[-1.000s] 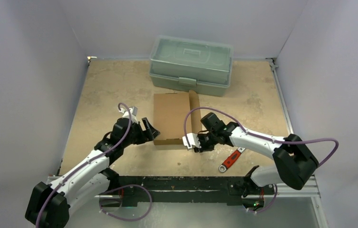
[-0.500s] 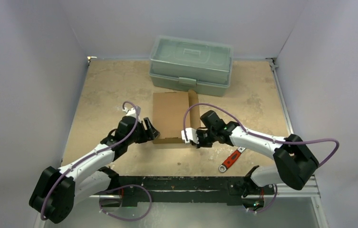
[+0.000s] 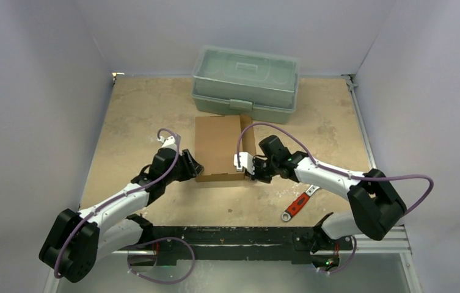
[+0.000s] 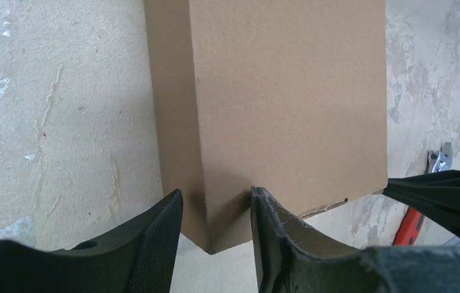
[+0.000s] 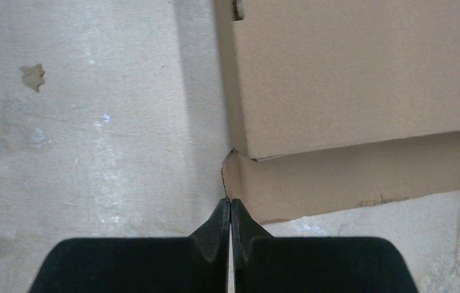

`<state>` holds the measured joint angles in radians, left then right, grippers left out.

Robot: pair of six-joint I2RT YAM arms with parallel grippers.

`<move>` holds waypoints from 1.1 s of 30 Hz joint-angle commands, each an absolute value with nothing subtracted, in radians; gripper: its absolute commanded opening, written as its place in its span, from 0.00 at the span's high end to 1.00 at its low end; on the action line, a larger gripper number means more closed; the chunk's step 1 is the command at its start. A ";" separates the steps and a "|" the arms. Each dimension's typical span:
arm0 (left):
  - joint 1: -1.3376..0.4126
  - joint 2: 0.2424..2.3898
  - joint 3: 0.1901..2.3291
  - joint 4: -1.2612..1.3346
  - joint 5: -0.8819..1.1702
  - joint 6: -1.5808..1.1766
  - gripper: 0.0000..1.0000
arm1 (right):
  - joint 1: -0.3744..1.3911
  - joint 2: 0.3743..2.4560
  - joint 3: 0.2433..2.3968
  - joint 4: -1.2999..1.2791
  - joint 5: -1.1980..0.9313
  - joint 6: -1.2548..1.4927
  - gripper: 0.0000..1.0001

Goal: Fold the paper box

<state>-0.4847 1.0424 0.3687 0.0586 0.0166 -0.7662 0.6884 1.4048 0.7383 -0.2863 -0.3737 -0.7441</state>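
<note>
Our left gripper (image 4: 215, 213) stands open, fingers straddling the near-left corner of the paper box (image 3: 218, 145) without pinching it. Our right gripper (image 5: 230, 210) is closed on nothing, its joined tips nudging the box's near-right corner. In the last second both arms have pressed forward and the box has slid away from us, its far edge now just beside the grey-green toolbox (image 3: 245, 79). We'd call that squaring up, not folding yet. The box lies flat on the table (image 3: 142, 122), long axis running from us toward the toolbox, its side flap (image 3: 249, 137) along the right.
</note>
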 commanded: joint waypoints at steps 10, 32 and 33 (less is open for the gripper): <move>-0.479 1.090 0.379 0.030 -0.028 -0.735 0.59 | 0.662 1.416 0.794 -0.252 -0.294 -0.655 1.00; -0.478 1.102 0.392 0.027 0.022 -0.732 0.58 | 0.718 1.431 0.840 -0.257 -0.209 -0.675 1.00; -0.479 1.104 0.392 0.029 0.025 -0.732 0.58 | 0.724 1.431 0.838 -0.256 -0.208 -0.680 1.00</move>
